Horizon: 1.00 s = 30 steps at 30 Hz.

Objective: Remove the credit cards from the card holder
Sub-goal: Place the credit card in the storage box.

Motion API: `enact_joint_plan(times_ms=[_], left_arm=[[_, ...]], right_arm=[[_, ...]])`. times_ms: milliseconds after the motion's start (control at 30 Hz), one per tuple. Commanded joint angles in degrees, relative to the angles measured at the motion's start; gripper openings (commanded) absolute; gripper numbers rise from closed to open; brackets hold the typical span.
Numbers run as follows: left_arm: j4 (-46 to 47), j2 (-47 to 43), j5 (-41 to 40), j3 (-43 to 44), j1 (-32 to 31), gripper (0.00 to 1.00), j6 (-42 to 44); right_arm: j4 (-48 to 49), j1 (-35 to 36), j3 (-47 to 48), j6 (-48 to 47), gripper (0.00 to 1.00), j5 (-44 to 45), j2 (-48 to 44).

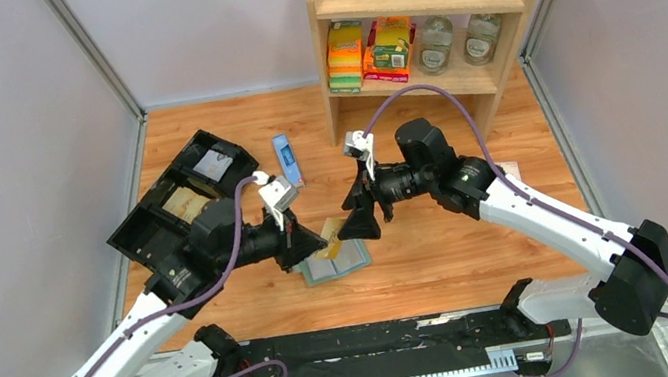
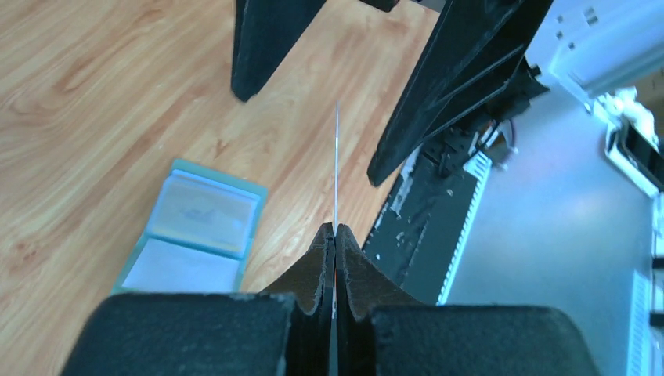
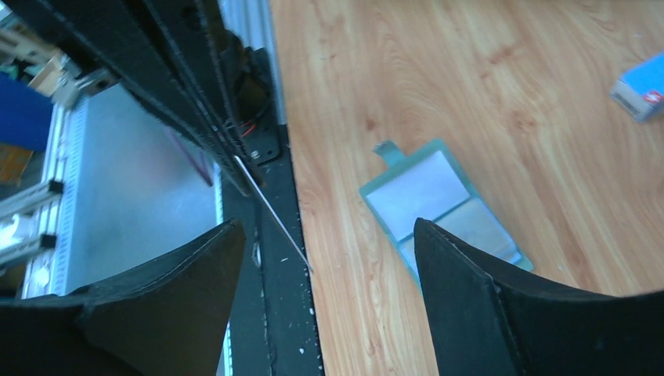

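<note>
The card holder [image 1: 337, 265] lies open on the wooden table, its pale blue pocket pages up [image 2: 196, 235] [image 3: 438, 196]. My left gripper [image 1: 311, 245] is shut on a golden credit card [image 1: 331, 246] high above the holder. In the left wrist view the credit card [image 2: 337, 164] shows edge-on as a thin line rising from the shut left gripper [image 2: 335, 231]. My right gripper [image 1: 360, 220] faces it, open, with its fingers on either side of the card's free end and apart from it [image 3: 327, 227]. The card [image 3: 274, 223] crosses the right wrist view as a thin slanted line.
A black compartmented tray [image 1: 181, 208] sits at the back left, under the left arm. A long narrow blue box [image 1: 286, 159] lies behind the holder. A wooden shelf [image 1: 424, 12] with cups, jars and packets stands at the back. A black rail [image 1: 364, 341] runs along the near edge.
</note>
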Motion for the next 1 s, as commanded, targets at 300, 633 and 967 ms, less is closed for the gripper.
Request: enact_joint_plan(times_ms=[300, 633, 967], left_arm=[[-12.61, 8.89, 9.72, 13.43, -0.05, 0.11, 11.7], [4.33, -10.85, -21.03, -1.92, -0.13, 0.67, -7.1], [32.89, -17.31, -17.98, -20.57, -0.05, 0.67, -25.12]], right_arm=[[-0.7, 0.39, 2.62, -4.69, 0.0, -15.65, -0.78], [26.87, -2.16, -9.67, 22.26, 0.0, -6.35, -4.64], [50.78, -2.25, -18.82, 42.14, 0.0, -2.2, -4.47]])
